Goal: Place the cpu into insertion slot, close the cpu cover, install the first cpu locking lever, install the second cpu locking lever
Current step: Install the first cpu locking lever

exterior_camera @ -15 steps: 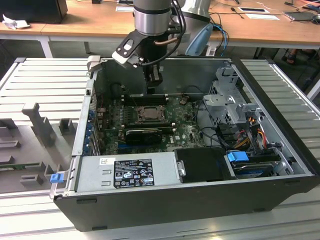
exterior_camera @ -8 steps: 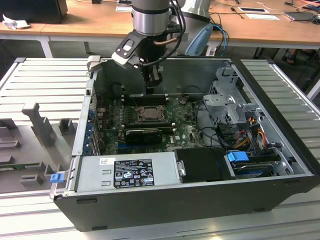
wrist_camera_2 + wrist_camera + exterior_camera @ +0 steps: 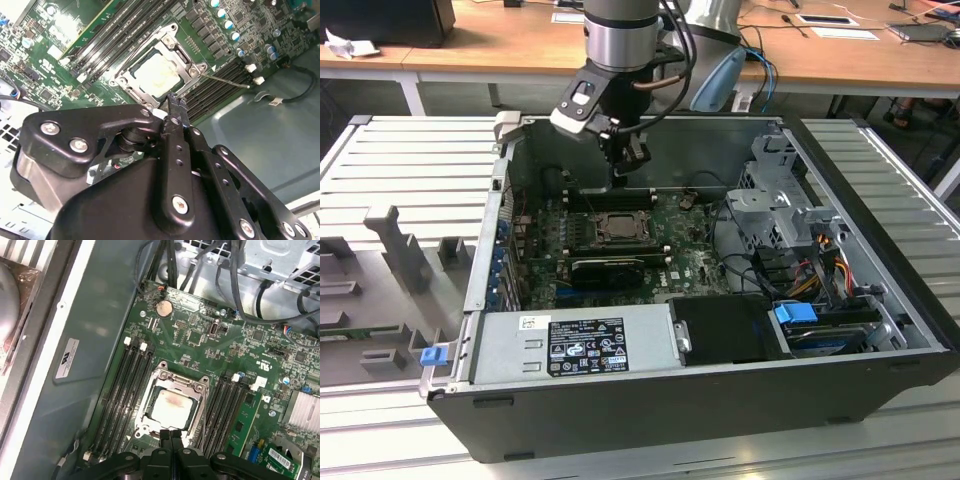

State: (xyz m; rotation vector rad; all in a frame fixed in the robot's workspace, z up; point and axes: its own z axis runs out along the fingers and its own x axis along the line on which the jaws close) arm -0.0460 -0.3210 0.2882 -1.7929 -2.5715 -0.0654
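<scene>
The cpu (image 3: pixel 170 407) (image 3: pixel 155 75), pale and square, lies flat in the insertion slot (image 3: pixel 617 228) on the green board. The silver cpu cover (image 3: pixel 150 390) (image 3: pixel 187 60) lies down around it, its window framing the chip. A thin metal lever (image 3: pixel 227 80) sticks out sideways from one socket corner. My gripper (image 3: pixel 620 180) (image 3: pixel 175 97) (image 3: pixel 170 432) hangs just above the socket's edge, by the memory slots. It is shut, the two fingers pressed together with nothing between them.
Black memory slots (image 3: pixel 125 385) flank the socket on both sides. A long black ribbed card (image 3: pixel 608 265) lies in front of it. The power supply (image 3: pixel 570 340) fills the case's near side. A drive cage (image 3: pixel 775 200) and cables (image 3: pixel 820 270) crowd the exterior view's right.
</scene>
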